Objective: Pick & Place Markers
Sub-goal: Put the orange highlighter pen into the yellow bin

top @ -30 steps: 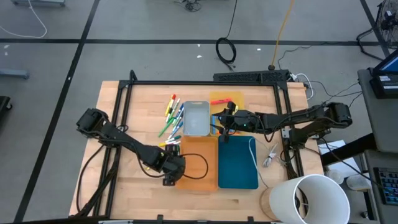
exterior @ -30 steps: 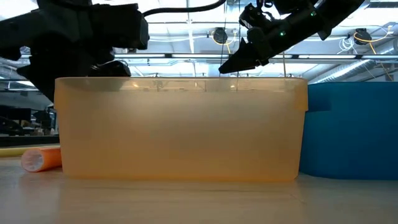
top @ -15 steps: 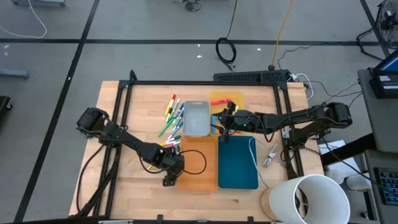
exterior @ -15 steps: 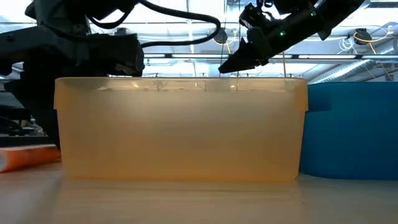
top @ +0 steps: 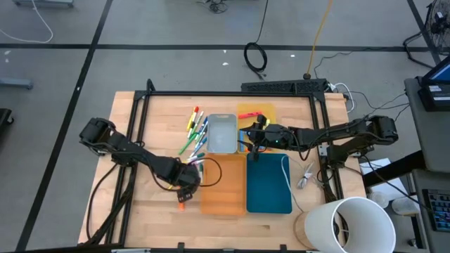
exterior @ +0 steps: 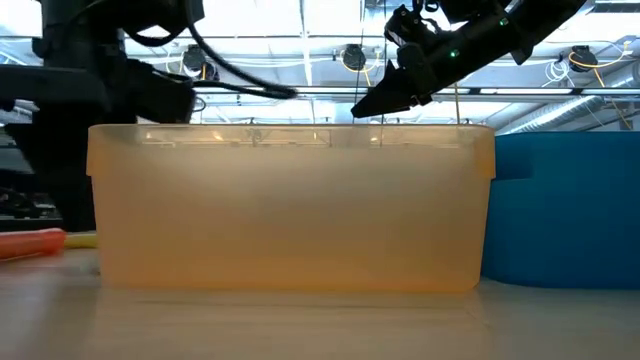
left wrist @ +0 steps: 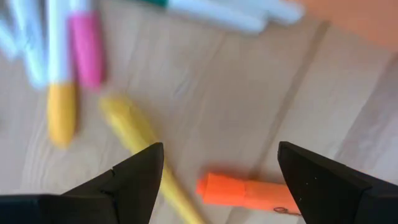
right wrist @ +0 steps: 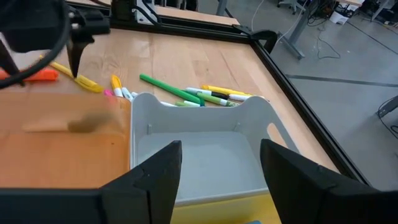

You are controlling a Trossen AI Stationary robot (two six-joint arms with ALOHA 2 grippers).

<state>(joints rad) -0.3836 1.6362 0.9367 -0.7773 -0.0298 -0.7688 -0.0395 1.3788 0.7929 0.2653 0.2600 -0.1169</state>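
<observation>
Several markers (top: 194, 131) in mixed colours lie on the wood left of the grey tray (top: 223, 133). My left gripper (top: 186, 180) points down, open, left of the orange tray (top: 223, 184). In its wrist view an orange marker (left wrist: 247, 193) and a yellow marker (left wrist: 142, 148) lie flat on the wood under the open fingers (left wrist: 219, 149), untouched. The orange marker (top: 181, 204) also shows near the table's front. My right gripper (top: 248, 138) hovers open with nothing between its fingers (right wrist: 221, 146), beside the grey tray (right wrist: 199, 149).
A blue tray (top: 268, 184) stands right of the orange one, and a yellow tray (top: 254, 112) lies behind it. A white bucket (top: 351, 223) sits at the front right corner. A black frame (top: 225, 93) runs round the table.
My left gripper has gone toward the table's left edge, away from the orange tray's near left corner, and has rolled about its downward axis while staying open. The orange marker on the table has shifted left and turned about. My right arm kept still.
</observation>
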